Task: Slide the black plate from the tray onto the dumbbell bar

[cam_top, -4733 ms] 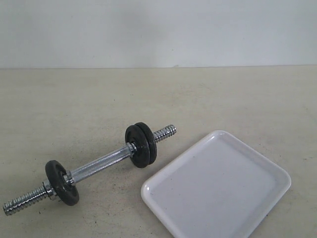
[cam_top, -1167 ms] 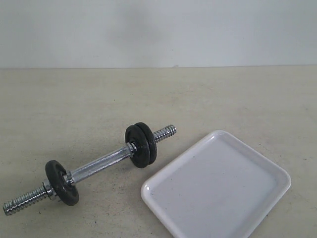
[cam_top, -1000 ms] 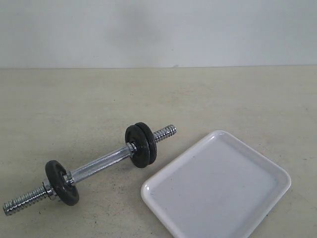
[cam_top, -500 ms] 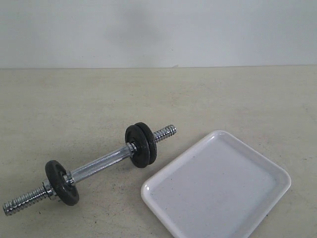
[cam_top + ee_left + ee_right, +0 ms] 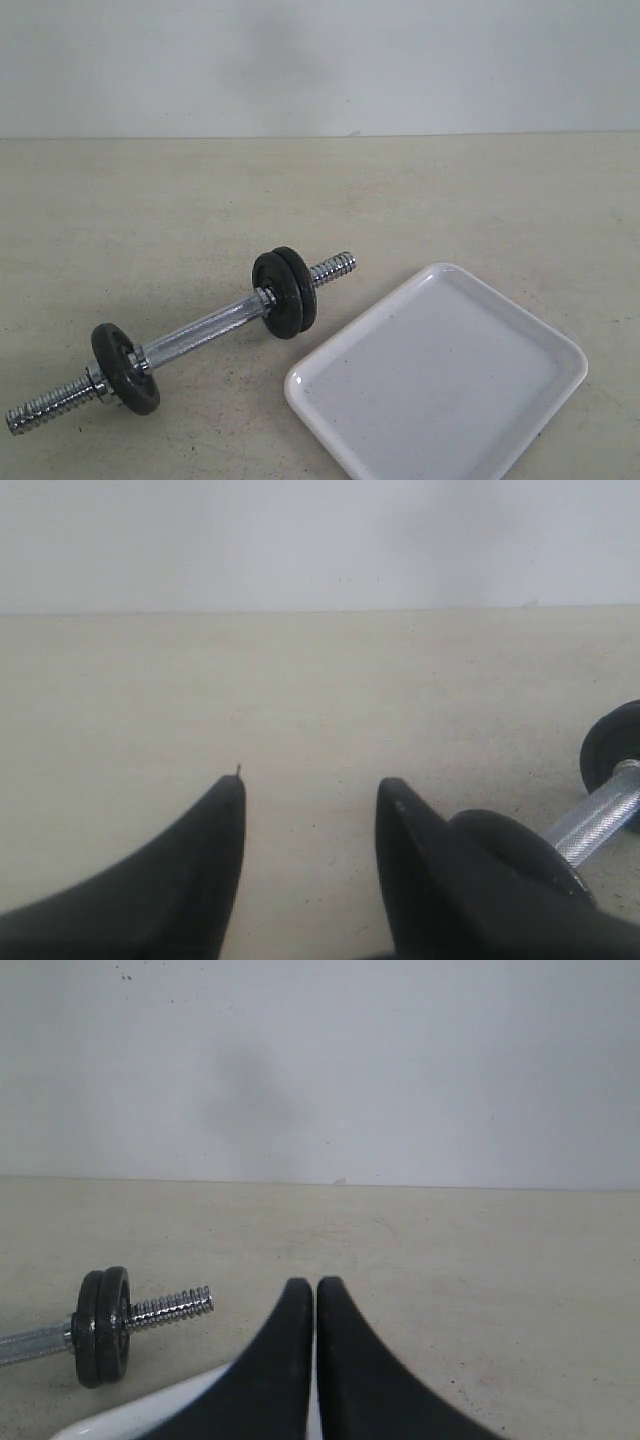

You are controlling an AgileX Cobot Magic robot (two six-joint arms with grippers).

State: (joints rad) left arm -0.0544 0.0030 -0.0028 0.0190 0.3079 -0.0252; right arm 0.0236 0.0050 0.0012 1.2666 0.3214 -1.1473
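Note:
The chrome dumbbell bar [image 5: 200, 331] lies slanted on the table. Two black plates [image 5: 285, 292] sit side by side on it near its threaded end by the tray, and a single black plate [image 5: 125, 367] sits near its other end. The white tray [image 5: 440, 375] holds nothing. Neither gripper shows in the exterior view. In the left wrist view my left gripper [image 5: 312, 785] is open over bare table, with the single plate [image 5: 500, 838] beside one finger. In the right wrist view my right gripper [image 5: 315, 1285] is shut and empty above the tray rim [image 5: 150, 1405], with the paired plates [image 5: 103, 1325] off to one side.
The beige table [image 5: 420, 200] runs back to a plain white wall [image 5: 320, 60]. The tray's near corner runs past the bottom edge of the exterior view.

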